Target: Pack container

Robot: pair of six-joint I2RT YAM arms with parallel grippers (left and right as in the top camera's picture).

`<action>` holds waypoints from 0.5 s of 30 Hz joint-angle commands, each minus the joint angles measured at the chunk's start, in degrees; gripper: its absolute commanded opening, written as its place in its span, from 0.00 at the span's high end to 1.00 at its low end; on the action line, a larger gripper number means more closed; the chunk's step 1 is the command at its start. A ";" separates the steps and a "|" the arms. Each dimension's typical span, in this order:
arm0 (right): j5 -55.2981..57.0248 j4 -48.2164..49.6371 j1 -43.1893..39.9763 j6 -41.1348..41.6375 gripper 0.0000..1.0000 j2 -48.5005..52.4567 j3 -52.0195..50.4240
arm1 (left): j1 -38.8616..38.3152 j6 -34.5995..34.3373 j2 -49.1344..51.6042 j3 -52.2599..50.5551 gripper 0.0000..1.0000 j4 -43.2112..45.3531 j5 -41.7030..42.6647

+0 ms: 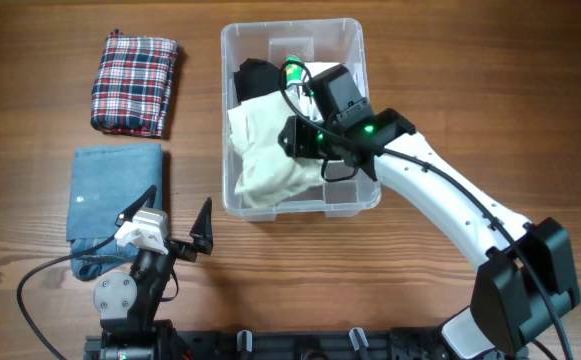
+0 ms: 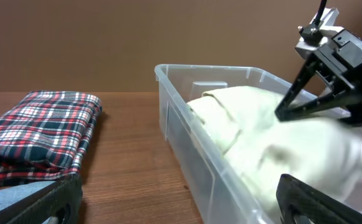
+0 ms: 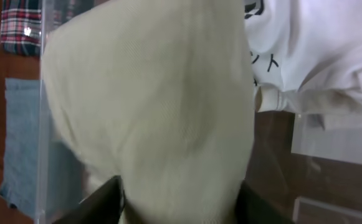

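The clear container (image 1: 232, 120) stands at the table's middle back, and its near wall shows in the left wrist view (image 2: 187, 124). A cream folded cloth (image 1: 265, 150) fills its left half, beside a black garment (image 1: 257, 78) and a white printed one (image 3: 305, 43). My right gripper (image 1: 315, 152) is inside the container, open, with its fingers (image 3: 177, 202) spread either side of the cream cloth (image 3: 156, 106). My left gripper (image 1: 178, 215) is open and empty, well above the bare table (image 2: 181, 208), left of the container's front corner.
A folded plaid cloth (image 1: 135, 82) lies at the back left and also shows in the left wrist view (image 2: 37, 134). A folded blue denim cloth (image 1: 110, 195) lies in front of it, just left of my left gripper. The right arm reaches in from the front right.
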 commanded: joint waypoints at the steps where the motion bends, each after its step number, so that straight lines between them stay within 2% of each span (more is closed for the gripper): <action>1: -1.49 0.44 0.57 0.31 0.29 0.33 0.81 | 0.42 0.87 -0.35 -0.33 0.00 0.00 0.48; 8: 4.13 0.61 0.57 -1.60 0.11 0.28 1.14 | 0.42 0.87 -0.35 -0.33 0.00 0.00 0.48; 15: 9.79 0.57 0.52 -6.03 0.00 -0.92 5.27 | 0.42 0.87 -0.35 -0.33 0.00 0.00 0.48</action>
